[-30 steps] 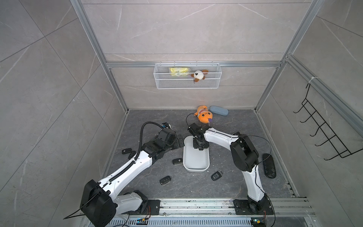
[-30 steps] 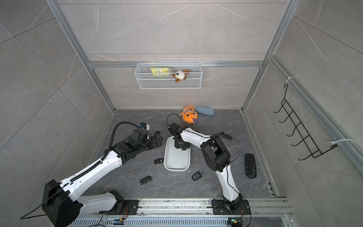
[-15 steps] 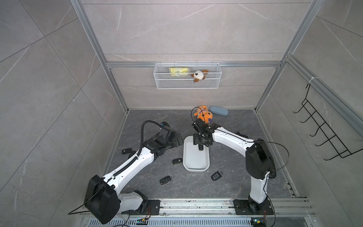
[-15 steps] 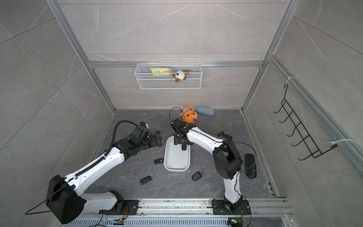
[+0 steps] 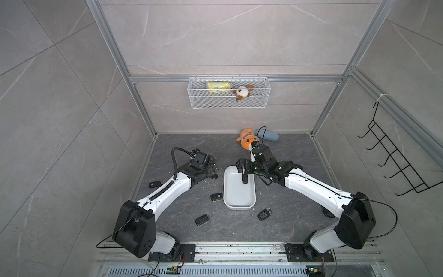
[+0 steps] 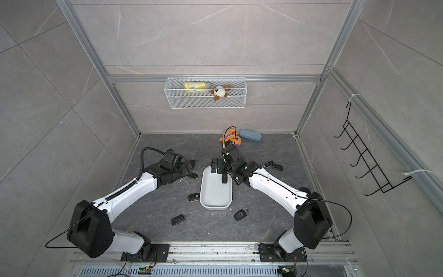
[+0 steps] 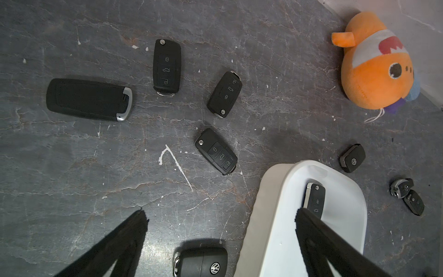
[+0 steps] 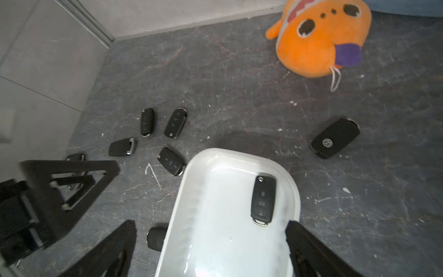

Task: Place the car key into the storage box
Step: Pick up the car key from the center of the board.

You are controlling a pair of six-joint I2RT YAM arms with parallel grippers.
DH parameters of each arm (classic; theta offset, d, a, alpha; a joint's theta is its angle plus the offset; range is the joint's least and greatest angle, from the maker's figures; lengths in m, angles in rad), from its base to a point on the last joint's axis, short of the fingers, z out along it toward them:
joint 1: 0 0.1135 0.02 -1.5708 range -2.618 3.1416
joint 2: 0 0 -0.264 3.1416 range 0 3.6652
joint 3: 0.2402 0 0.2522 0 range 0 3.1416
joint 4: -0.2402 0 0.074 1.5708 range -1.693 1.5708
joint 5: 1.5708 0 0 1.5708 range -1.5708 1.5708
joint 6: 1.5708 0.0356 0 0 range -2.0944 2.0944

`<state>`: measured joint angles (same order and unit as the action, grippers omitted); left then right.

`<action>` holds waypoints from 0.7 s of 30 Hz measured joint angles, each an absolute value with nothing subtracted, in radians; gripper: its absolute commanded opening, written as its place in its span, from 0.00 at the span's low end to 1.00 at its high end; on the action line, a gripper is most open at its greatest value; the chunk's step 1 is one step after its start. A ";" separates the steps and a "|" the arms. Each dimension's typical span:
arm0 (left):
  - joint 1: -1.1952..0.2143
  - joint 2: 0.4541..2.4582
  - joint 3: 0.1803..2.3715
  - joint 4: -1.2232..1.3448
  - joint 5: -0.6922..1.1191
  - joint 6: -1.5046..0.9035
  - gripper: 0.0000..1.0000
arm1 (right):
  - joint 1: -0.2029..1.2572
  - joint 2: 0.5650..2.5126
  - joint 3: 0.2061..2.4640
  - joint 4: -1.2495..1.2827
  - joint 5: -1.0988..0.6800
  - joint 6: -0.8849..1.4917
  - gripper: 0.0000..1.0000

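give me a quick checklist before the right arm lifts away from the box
1. car key lying flat inside the storage box: ok
2. right gripper open, jaws off the car key: ok
3. its fingers clear of the box rim: ok
4. left gripper open and empty: ok
5. storage box upright on the floor: ok

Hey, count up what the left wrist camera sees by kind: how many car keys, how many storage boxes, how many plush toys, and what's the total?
car keys: 9
storage box: 1
plush toy: 1
total: 11
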<state>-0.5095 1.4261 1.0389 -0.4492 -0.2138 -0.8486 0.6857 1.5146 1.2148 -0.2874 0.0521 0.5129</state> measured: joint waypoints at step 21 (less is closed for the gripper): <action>-0.498 1.722 1.205 -0.498 -0.207 -0.953 0.91 | 0.675 1.497 1.194 -0.181 -0.078 0.477 0.99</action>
<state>-0.4984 1.7218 1.2053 -0.4976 -0.2070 -0.9527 0.6750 1.4967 1.1942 -0.1814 -0.0776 0.4770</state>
